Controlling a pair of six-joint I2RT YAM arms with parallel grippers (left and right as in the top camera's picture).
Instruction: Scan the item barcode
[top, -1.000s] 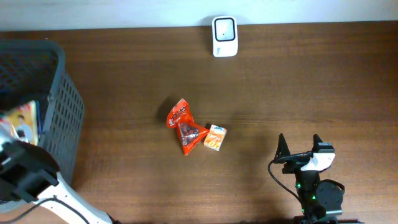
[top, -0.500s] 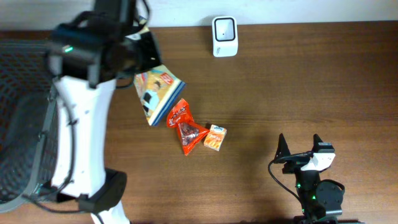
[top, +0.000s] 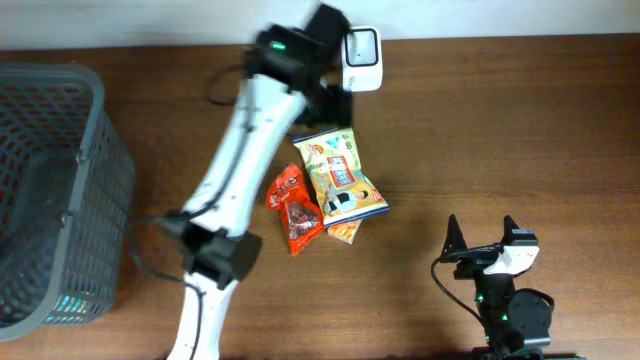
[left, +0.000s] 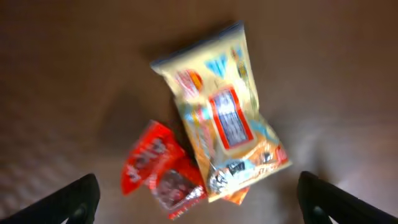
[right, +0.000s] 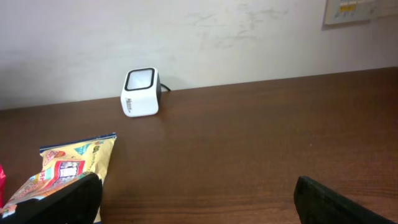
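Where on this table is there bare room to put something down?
Free: the table stretch right of the scanner and bag, beyond the right gripper; also between basket and left arm. Crowded: the centre, around bag and red packet.

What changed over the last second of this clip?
The left tool carried the yellow snack bag from the basket to mid-table, then opened and released it; the bag now lies over the orange box beside the red packets. The right tool, open and parked, and the scanner stayed put.
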